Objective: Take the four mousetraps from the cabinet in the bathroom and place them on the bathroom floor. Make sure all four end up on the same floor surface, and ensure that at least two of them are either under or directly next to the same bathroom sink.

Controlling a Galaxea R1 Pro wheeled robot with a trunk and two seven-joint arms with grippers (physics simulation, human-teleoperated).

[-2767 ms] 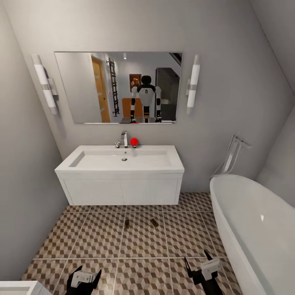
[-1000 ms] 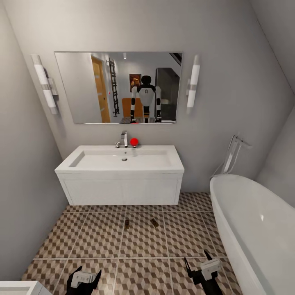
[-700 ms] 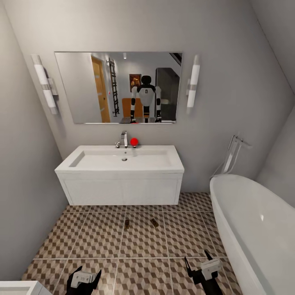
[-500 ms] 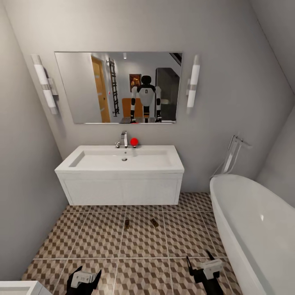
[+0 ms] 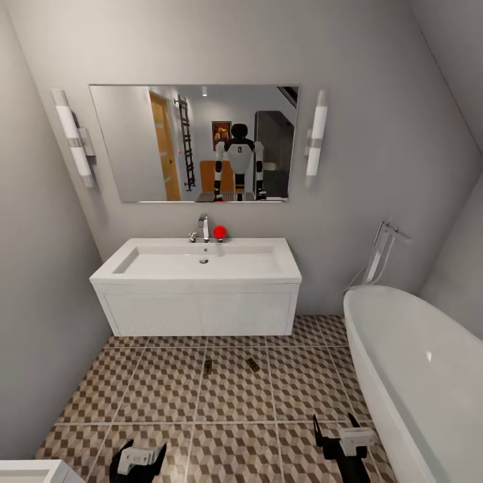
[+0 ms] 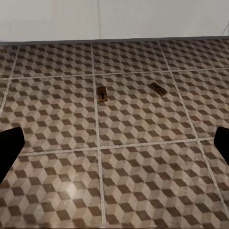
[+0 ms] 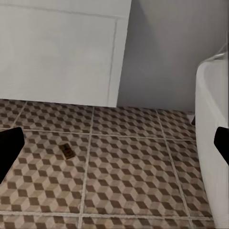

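The right tool has moved toward the bathtub and the left tool has drawn back slightly toward the robot since a moment ago; the mousetraps lie where they were. The left tool (image 5: 139,457) hangs spread wide and empty above the bathroom floor (image 5: 161,392), near the wall on that side. Ahead of it, two mousetraps sit on the cube-patterned tiles just in front of the white sink vanity (image 5: 198,305): one mousetrap (image 5: 208,367) lies lengthwise toward the vanity, the other mousetrap (image 5: 252,365) lies angled, a little apart to its right. The right tool (image 5: 340,439) hovers released, holding nothing, just beside the white bathtub (image 5: 416,376). A mirror (image 5: 194,142) above the sink reflects the robot.
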